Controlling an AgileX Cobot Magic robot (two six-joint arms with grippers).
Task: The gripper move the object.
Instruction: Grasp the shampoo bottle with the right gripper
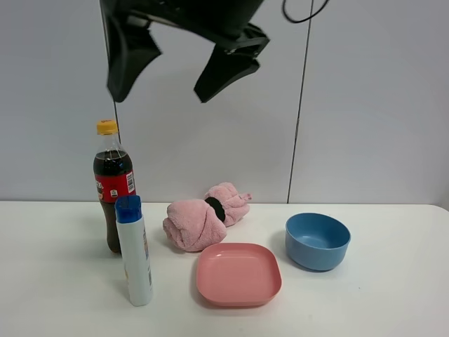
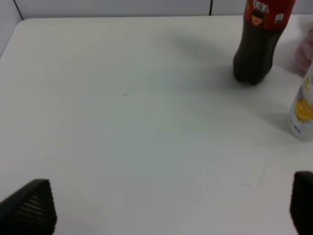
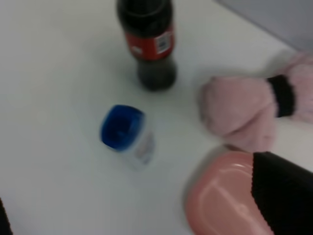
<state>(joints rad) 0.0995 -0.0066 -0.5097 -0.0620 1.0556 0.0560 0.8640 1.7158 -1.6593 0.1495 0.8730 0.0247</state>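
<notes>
The white plastic bottle with the blue cap stands upright on the table, in its left half and closer to the front edge than the other things. Nothing touches it. The left wrist view shows a yellow mark on its label.

A cola bottle with a yellow cap and red label stands upright just behind it, toward the back edge. The right wrist view shows a gap of bare table between the two bottles.

The right claw hangs high above the left half of the table, well clear of both bottles. Its two black fingers are spread apart and hold nothing.

The left claw appears only in its own wrist view. Its fingertips sit wide apart over bare table, and both bottles are off to one side.

A rolled pink towel bound with a black band lies near the middle of the table, toward the back edge. A square pink plate sits in front of it, near the front edge. A blue bowl stands to the right of the plate, apart from it.
</notes>
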